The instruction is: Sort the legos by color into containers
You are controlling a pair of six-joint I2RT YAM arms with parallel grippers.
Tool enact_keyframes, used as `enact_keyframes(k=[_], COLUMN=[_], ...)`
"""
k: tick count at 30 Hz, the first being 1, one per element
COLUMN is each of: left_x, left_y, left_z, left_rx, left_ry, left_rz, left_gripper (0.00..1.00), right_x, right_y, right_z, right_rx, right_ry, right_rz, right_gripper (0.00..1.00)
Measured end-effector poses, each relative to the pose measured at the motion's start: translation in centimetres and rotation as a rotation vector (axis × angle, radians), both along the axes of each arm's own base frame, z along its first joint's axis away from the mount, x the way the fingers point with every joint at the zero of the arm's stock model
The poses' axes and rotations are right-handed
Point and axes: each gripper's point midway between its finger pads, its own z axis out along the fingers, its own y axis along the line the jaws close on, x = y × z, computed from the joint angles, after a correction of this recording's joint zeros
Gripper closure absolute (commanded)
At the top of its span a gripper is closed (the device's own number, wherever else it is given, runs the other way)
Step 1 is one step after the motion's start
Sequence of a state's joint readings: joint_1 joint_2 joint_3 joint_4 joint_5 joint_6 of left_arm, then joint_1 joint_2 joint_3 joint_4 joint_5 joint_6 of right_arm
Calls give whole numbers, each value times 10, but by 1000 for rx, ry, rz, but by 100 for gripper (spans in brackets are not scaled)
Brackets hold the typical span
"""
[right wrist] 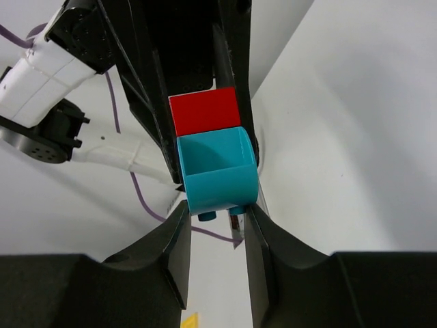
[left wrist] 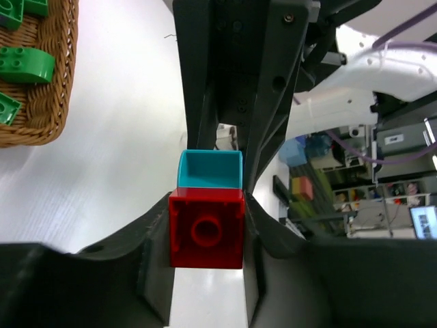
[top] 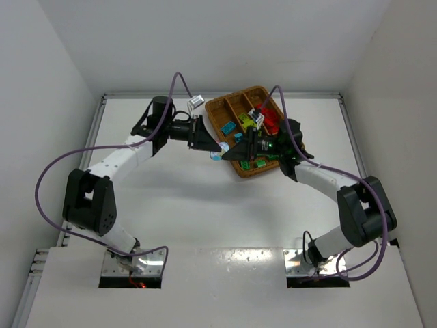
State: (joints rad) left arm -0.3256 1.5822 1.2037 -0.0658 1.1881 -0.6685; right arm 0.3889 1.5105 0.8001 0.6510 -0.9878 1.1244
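Left end effector (left wrist: 207, 236) clenched on red brick (left wrist: 206, 225), right end effector (right wrist: 217, 201) clenched on cyan brick (right wrist: 215, 171). The two bricks are stuck together, held over the counter (top: 205, 205) at the wicker tray's (left wrist: 61, 68) 7 o'clock corner. Green bricks (left wrist: 26, 65) lie in the tray

your top camera hangs above and behind the arm bases and looks down from well back, taking in the whole white table (top: 205, 198) with the brown woven wicker tray (top: 240, 93) at its far side. your left wrist camera sits close behind the left gripper (left wrist: 206, 205), facing along its fingers toward the right arm. your right wrist camera sits as close behind the right gripper (right wrist: 215, 212), facing back the other way. both wrist views share the red studded plastic brick (left wrist: 206, 229) joined to the cyan-blue plastic brick (left wrist: 209, 169), seen from opposite ends.
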Motion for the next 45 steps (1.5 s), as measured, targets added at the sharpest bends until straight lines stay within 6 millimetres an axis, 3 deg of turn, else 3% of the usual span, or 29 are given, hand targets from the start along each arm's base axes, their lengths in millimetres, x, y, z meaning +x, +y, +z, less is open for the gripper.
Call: enact_keyframes(k=[2,4,6,8,22,27,31,45], left_x=[0,0,0,0,5,7,8,10], left_y=[0,0,0,0,4,6,6,8], left_z=[0,0,0,0,-1,-1,-2,-3], left_rx=[-1,-1,-1,0,3,4,8,13], left_ry=[-1,-2,-5,-4,-18,-29,-36,-33], left_rz=[-2,-3,-4,-3,16,22,28,39], left_gripper=[100,100,100,100,100,100,100,100], right_x=[0,0,0,1,8,11,10,12], right_y=[0,0,0,0,7,9,9,9], right_z=[0,-1,-1,-1,0,0,1,2], right_rx=[-1,-2,-2,-2,17,21,24,24], right_ry=[-4,-5,-5,-6,11,20,12,3], right_rz=[1,-1,-1,-4,7,16,20,14], right_gripper=[87,78,62,58,60,56,45,45])
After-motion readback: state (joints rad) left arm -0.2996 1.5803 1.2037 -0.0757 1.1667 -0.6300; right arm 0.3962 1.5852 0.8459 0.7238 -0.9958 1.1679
